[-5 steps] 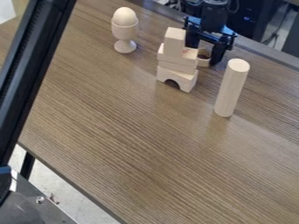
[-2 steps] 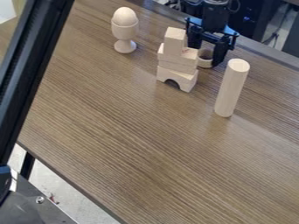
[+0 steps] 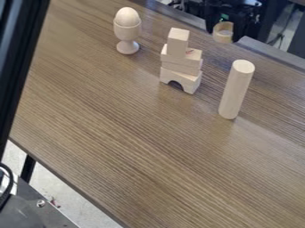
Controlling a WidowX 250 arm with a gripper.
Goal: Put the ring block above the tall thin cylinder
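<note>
Hanging down from the top of the camera view, right of centre, your gripper (image 3: 224, 28) is at the far side of the table (image 3: 119, 133), its dark body hard to pick out against the dark background. Its fingers are closed on the ring block (image 3: 222, 38), though their exact outline is blurred and you can't make out how each one meets the wood. You have the ring block raised, its round opening partly visible, with the table's far edge behind it. The wrist's exact tilt is too unclear to tell.

The tall thin cylinder (image 3: 236, 89) stands on end, nearer the camera than your gripper and apart from the ring block. Left of the cylinder in the view, you have an upright block (image 3: 177, 42) on top of flat blocks (image 3: 180, 61), with an arch block (image 3: 179, 78) at the bottom. Farther left, an egg (image 3: 127, 17) sits in an egg cup (image 3: 127, 33). A long black bar (image 3: 18, 53) crosses the view's left edge, close to the camera.
</note>
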